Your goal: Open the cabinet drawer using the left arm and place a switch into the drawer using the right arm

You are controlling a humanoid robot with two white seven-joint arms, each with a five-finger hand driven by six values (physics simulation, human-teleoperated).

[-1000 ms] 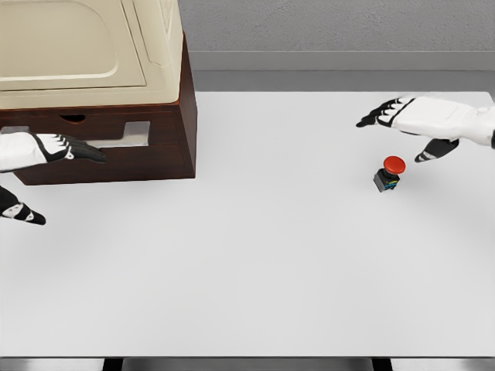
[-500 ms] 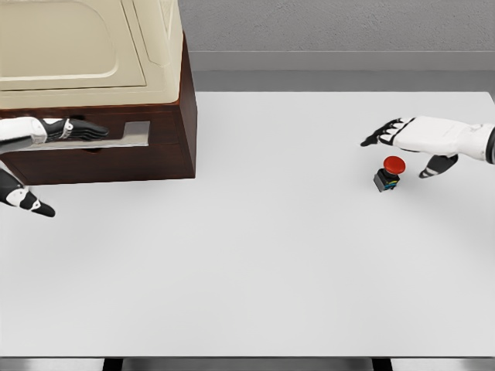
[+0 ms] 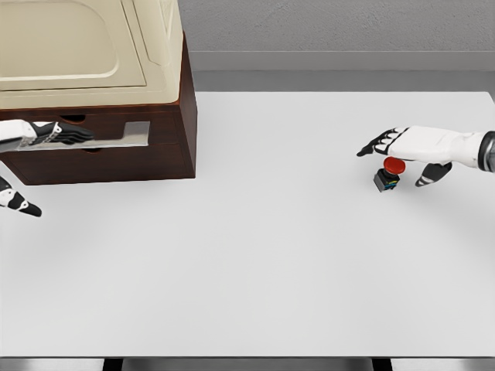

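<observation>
White table point(image 3: 255, 255); cabinet point(image 3: 116, 85) far left, switch point(image 3: 388, 174) right.

So the whole scene sits on a plain white table point(image 3: 255, 270), matte and flat, with a dark strip along its front edge down at the bottom. On top of my wooden cabinet there's a cream-colored appliance point(image 3: 85, 46) with rounded panel lines. Behind everything runs a gray wall point(image 3: 332, 27) with a lighter band just below it.
</observation>
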